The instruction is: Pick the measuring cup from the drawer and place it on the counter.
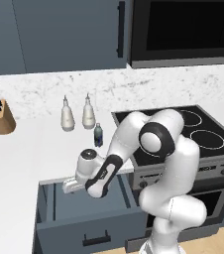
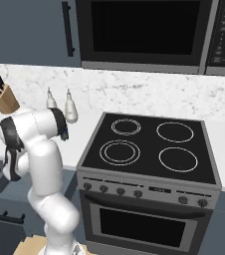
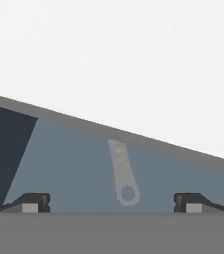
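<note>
Above the open drawer (image 1: 84,218), the gripper (image 3: 111,204) hung with its jaws spread wide and nothing between them. In the hand view, the two fingertips (image 3: 32,203) stood well apart, left and right of the measuring cup (image 3: 123,173). Only the cup's flat handle with its round hole showed, lying on the drawer floor; the bowl end lay hidden under the counter's lip.

Risks, as judged from this position:
- The counter edge overhung the far part of the drawer. A straight lift could strike the hand against it.
- The handle was thin and flat. A closure set too high could slip off it.
- To the right on the counter stood a small green bottle (image 1: 98,135), near the drawer edge. A wide swing could topple it.
</note>
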